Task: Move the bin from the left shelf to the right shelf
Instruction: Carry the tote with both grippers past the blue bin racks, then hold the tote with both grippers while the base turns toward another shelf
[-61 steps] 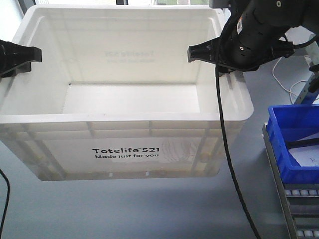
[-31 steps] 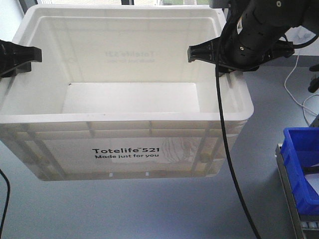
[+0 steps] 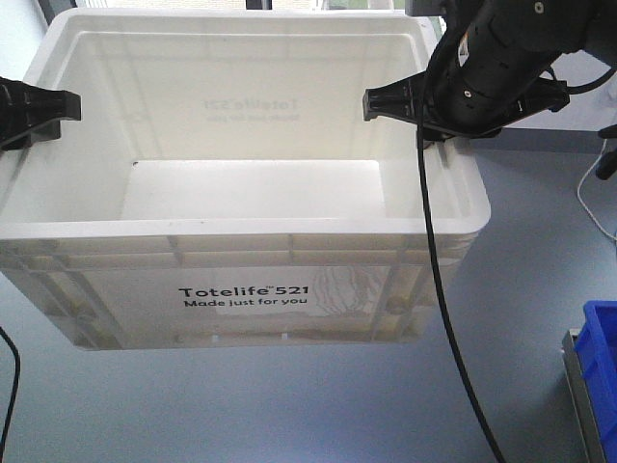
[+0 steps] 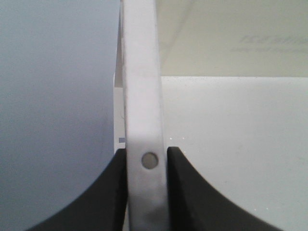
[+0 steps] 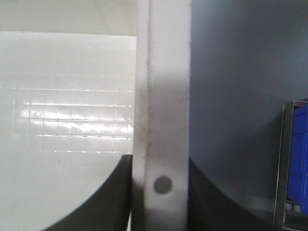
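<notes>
Bin [image 3: 289, 253] shows its print in front and, mirrored, through the back wall; wrist views show left pincer [image 4: 147, 160] and right pincer [image 5: 160, 166] pinching its rim.

Bin [image 3: 241, 230] reads white on my feed, with black print [image 3: 243, 296] across the front wall. I note a faint square grid on the bin bottom [image 5: 72, 115], bright with glare, and a dull grey dot [image 5: 162, 184] on the rim. Left gripper [image 4: 147, 161] is black and right gripper [image 5: 161, 168] is black. Cable [image 3: 434, 280] is black. Floor [image 3: 289, 405] is pale grey-blue. Blue bin [image 3: 603, 367] at lower right is saturated blue.
</notes>
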Motion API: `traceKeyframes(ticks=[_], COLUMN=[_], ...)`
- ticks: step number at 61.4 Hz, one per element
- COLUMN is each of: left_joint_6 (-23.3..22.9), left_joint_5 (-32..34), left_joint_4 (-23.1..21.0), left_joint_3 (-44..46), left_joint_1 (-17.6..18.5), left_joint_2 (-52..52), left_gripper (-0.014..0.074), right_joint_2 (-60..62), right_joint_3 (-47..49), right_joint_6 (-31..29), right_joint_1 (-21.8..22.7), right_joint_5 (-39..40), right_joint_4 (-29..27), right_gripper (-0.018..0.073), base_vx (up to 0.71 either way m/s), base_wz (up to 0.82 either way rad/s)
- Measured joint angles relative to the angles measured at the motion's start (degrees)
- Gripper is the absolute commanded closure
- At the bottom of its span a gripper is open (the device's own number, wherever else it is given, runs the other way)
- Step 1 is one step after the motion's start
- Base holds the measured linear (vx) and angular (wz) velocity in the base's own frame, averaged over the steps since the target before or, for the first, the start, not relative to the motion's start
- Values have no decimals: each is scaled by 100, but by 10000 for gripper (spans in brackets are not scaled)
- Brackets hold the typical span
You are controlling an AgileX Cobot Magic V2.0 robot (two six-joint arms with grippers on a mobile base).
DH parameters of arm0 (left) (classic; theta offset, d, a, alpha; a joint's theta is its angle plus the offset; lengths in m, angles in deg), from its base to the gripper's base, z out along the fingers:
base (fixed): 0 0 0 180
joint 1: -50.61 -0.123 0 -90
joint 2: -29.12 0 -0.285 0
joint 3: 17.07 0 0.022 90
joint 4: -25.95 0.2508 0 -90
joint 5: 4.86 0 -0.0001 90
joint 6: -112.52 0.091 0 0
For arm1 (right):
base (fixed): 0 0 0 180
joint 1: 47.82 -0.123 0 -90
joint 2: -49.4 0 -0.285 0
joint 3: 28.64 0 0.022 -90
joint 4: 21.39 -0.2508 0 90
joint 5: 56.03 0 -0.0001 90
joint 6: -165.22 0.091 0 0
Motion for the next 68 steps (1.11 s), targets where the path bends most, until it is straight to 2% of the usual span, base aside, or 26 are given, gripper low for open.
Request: traceKeyframes(ticks=[35,68], left_joint_6=[0,0], left_joint_5=[6,6], left_joint_4=[-5,-18], left_joint_3=[0,0], left_joint_1=[0,0], left_joint_2=[0,0], left_gripper=[505,505], right_joint_2=[0,0], right_joint_3=[0,0], right_joint_6=[5,5], right_joint_1=[0,0], right_joint_5=[0,4], right_joint_4=[5,11], right_gripper=[550,550], base_vx=[20,14], base_wz=[15,44])
